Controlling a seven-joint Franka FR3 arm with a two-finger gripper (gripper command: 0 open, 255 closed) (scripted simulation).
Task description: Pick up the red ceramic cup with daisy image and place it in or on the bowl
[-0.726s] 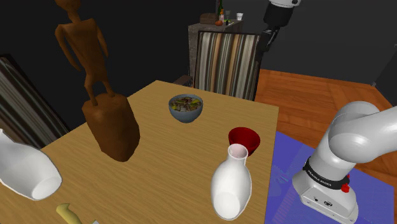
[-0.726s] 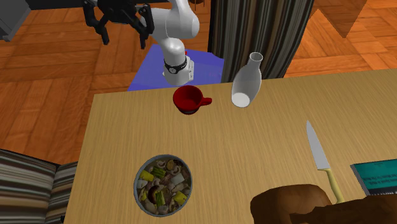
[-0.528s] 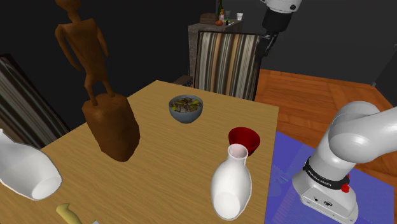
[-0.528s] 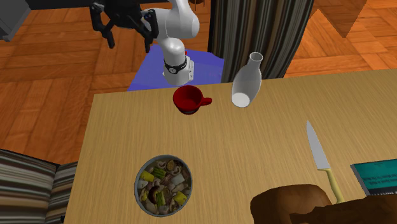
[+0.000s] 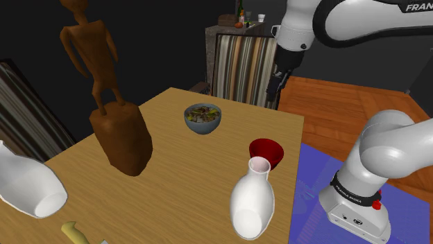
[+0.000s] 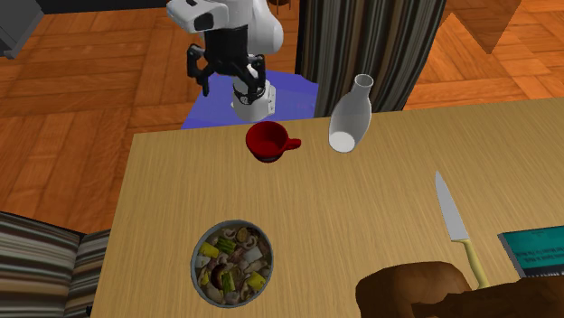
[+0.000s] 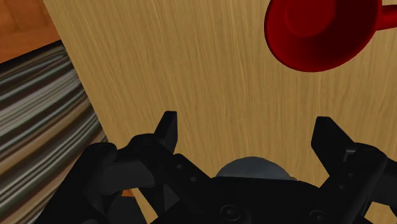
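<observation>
Cup: the red cup (image 5: 266, 151) (image 6: 267, 140) (image 7: 315, 35) stands upright and mouth-up on the table, near the edge closest to the robot's stand. In the second exterior view its handle points toward the white bottle.
Bowl: a grey bowl (image 5: 202, 118) (image 6: 231, 262) filled with mixed food pieces stands farther in on the table, well apart from the cup.
Gripper: the black gripper (image 5: 274, 86) (image 6: 230, 83) (image 7: 248, 127) hangs above table level with its fingers spread wide. Nothing lies between them. In the wrist view the cup lies beyond the fingertips and off to one side, untouched.
Table: a light wooden top (image 5: 180, 187) (image 6: 361, 208) (image 7: 191, 63) bears every item listed here.
White bottle: a narrow-necked bottle (image 5: 252, 199) (image 6: 349, 116) stands just beside the cup.
Wooden statue: a brown figure on a block base (image 5: 111, 104) stands across the table from the cup.
Knife: a knife (image 6: 455, 226) lies flat near the statue.
Chair: a striped chair (image 5: 246, 69) (image 7: 44, 127) stands at the table's edge near the bowl.
</observation>
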